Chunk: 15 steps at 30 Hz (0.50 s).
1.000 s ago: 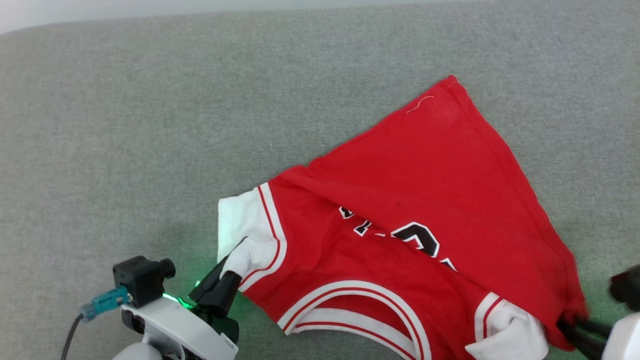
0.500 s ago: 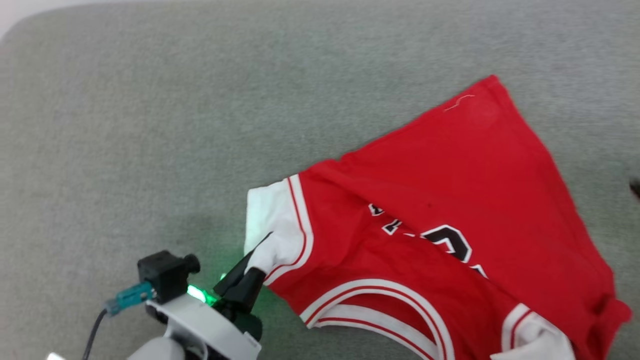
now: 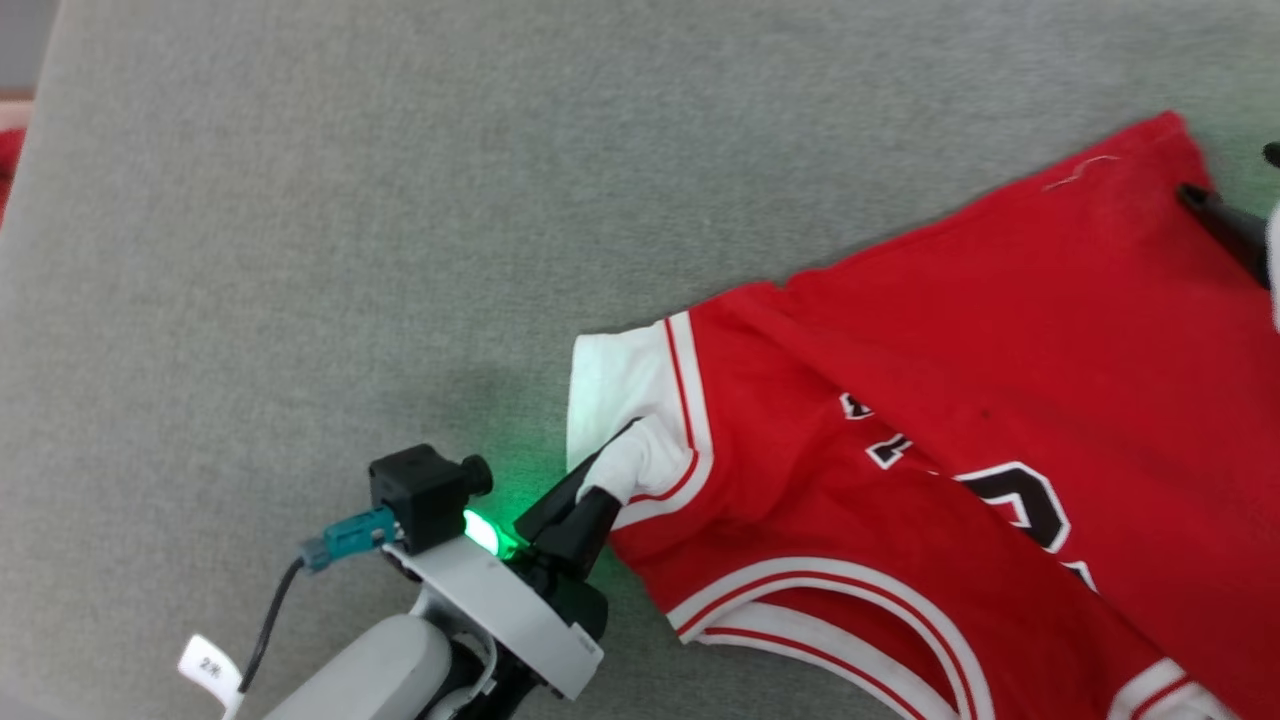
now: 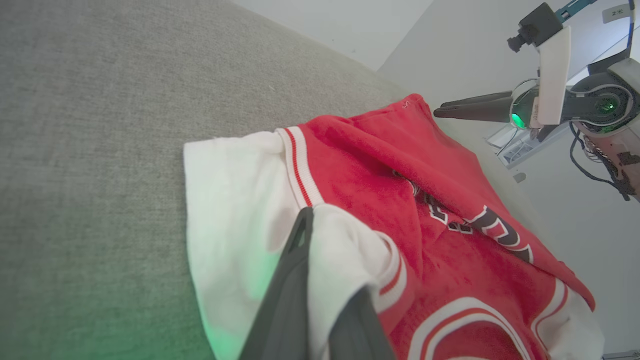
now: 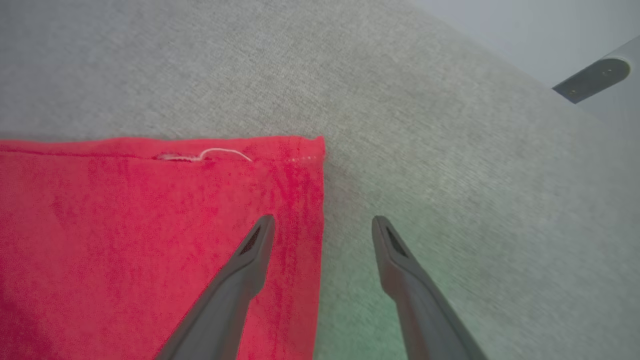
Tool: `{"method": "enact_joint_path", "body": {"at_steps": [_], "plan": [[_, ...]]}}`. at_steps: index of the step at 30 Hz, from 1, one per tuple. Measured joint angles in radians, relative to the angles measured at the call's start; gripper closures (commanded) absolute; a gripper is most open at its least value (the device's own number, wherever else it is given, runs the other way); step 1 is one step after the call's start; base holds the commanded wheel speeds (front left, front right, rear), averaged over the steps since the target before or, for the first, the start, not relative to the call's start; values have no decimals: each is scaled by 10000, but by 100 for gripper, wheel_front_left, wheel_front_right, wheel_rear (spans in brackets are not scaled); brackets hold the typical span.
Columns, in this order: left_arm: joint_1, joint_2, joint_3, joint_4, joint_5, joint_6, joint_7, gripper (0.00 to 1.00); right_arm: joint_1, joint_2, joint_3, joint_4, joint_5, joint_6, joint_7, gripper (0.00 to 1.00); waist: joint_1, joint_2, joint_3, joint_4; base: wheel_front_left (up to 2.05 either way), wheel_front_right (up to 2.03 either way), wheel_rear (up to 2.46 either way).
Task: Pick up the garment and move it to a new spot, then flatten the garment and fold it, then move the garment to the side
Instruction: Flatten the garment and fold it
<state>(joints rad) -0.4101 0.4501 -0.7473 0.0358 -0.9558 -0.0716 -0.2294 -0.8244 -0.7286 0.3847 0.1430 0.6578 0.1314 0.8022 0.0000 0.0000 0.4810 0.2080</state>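
Note:
The garment (image 3: pixel 1000 330), a red jersey with white sleeves and black lettering, lies rumpled on the grey surface at the right of the head view. My left gripper (image 3: pixel 612 470) is shut on a pinched fold of the white sleeve (image 3: pixel 615 390), and in the left wrist view the same gripper (image 4: pixel 332 255) has that sleeve cloth (image 4: pixel 235 210) between its fingers. My right gripper (image 5: pixel 324 220) stands open just above the garment's (image 5: pixel 125 225) far hem corner. One of its fingers is over red cloth, the other over bare surface. In the head view this gripper (image 3: pixel 1225 172) is at the upper right edge.
The grey fabric surface (image 3: pixel 400 200) spreads wide to the left and behind the garment. Its left edge (image 3: pixel 40 120) shows in the head view with something red beyond it. A loose white thread (image 5: pixel 220 152) hangs at the hem. A grey bar (image 5: pixel 590 80) lies off the surface's far side.
My right gripper let go of the garment's near right corner, opened, and moved up to its far hem corner. The head camera turned left, shifting the picture rightward. The left gripper kept its hold.

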Motion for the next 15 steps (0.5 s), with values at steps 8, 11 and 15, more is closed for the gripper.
{"method": "enact_joint_path", "body": {"at_steps": [8, 11, 15], "plan": [[-383, -374, -107, 531, 54, -265, -104, 100, -1405, -140, 2096, 1415, 267, -2, -56, 0, 0, 0, 446, 517, 0, 0, 0], [-408, -433, -98, 662, 54, -339, -167, 100, -1697, -286, 2573, 1655, 614, -2, -104, 66, 0, 0, 463, 580, 0, 0, 0], [-410, -447, -50, 786, 50, -399, -194, 100, -1915, -326, 3001, 1988, 989, -2, -443, 100, 0, 0, 357, 532, 0, 0, 0]]}}
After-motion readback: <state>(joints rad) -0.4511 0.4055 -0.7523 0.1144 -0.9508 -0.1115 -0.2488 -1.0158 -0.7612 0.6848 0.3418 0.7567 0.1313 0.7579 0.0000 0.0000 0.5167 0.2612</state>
